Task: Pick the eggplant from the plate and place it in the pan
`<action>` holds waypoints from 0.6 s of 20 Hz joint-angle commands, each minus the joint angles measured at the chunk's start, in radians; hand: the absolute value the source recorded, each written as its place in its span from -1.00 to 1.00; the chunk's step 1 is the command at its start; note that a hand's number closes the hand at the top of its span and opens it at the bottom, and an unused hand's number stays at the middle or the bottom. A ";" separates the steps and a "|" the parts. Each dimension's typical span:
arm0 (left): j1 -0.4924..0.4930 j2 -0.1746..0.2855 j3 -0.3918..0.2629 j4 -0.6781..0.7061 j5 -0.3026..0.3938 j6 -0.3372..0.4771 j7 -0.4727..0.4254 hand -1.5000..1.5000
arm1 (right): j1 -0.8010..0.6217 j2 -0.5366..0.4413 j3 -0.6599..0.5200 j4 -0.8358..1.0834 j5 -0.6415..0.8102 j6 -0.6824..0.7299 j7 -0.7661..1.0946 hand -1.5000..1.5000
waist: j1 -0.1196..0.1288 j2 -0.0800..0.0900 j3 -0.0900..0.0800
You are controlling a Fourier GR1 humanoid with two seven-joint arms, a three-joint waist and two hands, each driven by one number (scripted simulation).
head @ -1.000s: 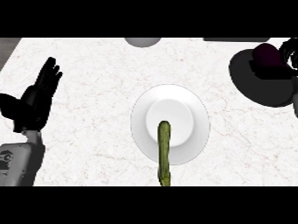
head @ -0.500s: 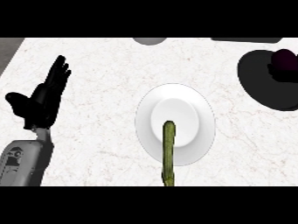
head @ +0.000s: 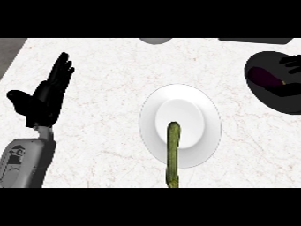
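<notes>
Looking steeply down on a white marbled desk (head: 107,62), the head view holds one white plate (head: 151,110), one dark pan (head: 289,104), one eggplant (head: 264,75), one long green vegetable (head: 173,150) and two robot hands. The eggplant, dark purple, lies inside the pan at the desk's right side, well apart from the plate. The right robot hand (head: 300,69) comes in from the right edge and lies over the pan just beside the eggplant, hiding part of the pan's far side; whether it is closed on the eggplant or has let go cannot be told. The plate sits at the middle of the desk. The green vegetable lies lengthwise on it, one end near the plate's centre, the other reaching past the near rim toward the lower edge of the view. The left robot hand (head: 44,98) rests at the left, open, fingers straight and pointing away, thumb spread, holding nothing. The grey forearm (head: 24,160) below it bears darker marks too small to read. At the far edge, one grey round object (head: 156,40) and one dark flat object (head: 253,40) are cut off by the view. Nothing lies between plate and pan but bare desk.
</notes>
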 commanded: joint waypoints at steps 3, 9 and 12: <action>0.028 -0.015 -0.015 -0.019 -0.012 0.012 0.003 0.00 | -0.008 -0.022 -0.032 0.067 -0.029 0.055 -0.080 -1.00 | 0.002 -0.004 0.000; 0.038 0.003 0.016 0.003 -0.005 0.010 -0.012 0.00 | 0.017 -0.024 -0.172 0.040 -0.178 0.060 -0.263 -1.00 | -0.035 -0.015 -0.002; 0.056 0.006 0.007 -0.026 -0.013 0.010 -0.008 0.00 | 0.023 -0.084 -0.242 0.055 -0.255 0.162 -0.291 -1.00 | -0.041 -0.021 -0.002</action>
